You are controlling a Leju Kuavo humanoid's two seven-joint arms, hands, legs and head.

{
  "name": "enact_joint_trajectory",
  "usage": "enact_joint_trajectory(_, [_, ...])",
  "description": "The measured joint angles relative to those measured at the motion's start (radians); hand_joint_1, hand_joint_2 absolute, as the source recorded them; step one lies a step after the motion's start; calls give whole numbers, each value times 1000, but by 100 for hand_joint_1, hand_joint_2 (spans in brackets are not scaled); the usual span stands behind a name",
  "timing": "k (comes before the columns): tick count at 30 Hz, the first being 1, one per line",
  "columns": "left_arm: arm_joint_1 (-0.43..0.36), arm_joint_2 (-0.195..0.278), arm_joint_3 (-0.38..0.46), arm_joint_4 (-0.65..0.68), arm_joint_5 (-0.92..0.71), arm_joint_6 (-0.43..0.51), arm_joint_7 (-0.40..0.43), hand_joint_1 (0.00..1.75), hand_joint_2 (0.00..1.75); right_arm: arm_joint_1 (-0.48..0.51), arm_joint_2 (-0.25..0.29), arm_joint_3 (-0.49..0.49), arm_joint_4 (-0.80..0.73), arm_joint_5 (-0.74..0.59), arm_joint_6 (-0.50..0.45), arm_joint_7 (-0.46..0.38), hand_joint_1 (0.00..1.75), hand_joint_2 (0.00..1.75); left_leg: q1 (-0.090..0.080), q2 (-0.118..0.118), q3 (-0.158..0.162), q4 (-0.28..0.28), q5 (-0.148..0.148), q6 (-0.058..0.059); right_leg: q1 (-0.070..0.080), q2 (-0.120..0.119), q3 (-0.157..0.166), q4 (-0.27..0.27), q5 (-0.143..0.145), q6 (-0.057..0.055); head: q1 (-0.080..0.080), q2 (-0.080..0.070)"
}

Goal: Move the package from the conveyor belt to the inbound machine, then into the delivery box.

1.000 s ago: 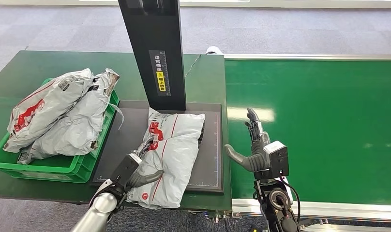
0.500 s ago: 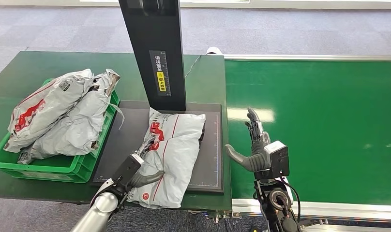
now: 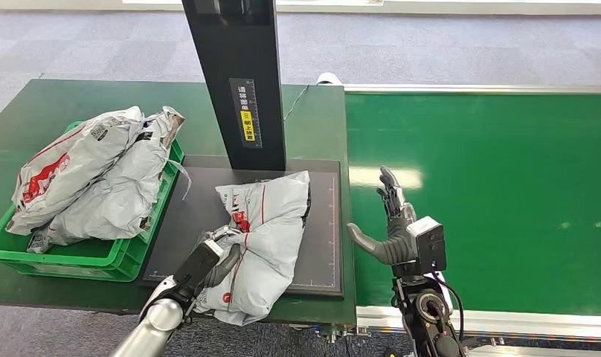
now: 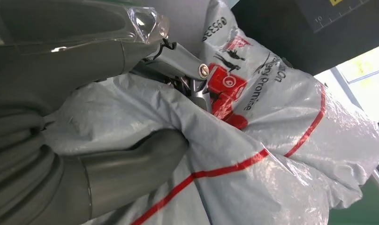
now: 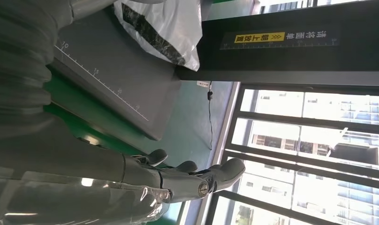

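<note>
I see the grey plastic mailer package with red markings (image 3: pixel 264 238) lying on the dark flat platform of the inbound machine (image 3: pixel 323 245), its near end bunched in my left hand (image 3: pixel 208 264). In the left wrist view the thumb (image 4: pixel 131 168) presses into the wrinkled film and the fingers (image 4: pixel 178 61) hook over a fold, so the hand grips it. The black upright scanner column (image 3: pixel 238 74) stands behind the platform. The green plastic delivery box (image 3: pixel 97 256) sits left, holding two grey bags (image 3: pixel 97 178). My right hand (image 3: pixel 390 223) hangs over the green conveyor belt (image 3: pixel 506 193), fingers spread, holding nothing. Grey carpet (image 3: pixel 431 44) lies beyond.
</note>
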Motion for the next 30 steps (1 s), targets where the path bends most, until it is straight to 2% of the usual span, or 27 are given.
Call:
enact_joint_trajectory(21, [58,14,12,-77,57,26,-37,175,175,5,-10,0,0,0,0,7,0,175,0,1,-1,0,0,0,0,1,-2,0,0,0,0,0])
enact_joint_trajectory(26, [127,44,59,-235,134,38,-66,175,175,26,-15,-4,-4,0,-1,7,0,175,0,1,-4,0,0,0,0,1,-5,0,0,0,0,0])
enact_joint_trajectory(30, [199,74,149,-431,189,35,-107,175,175,66,-18,-18,-27,7,-6,8,0,175,1,2,-7,0,0,0,1,1,-9,0,0,0,0,0])
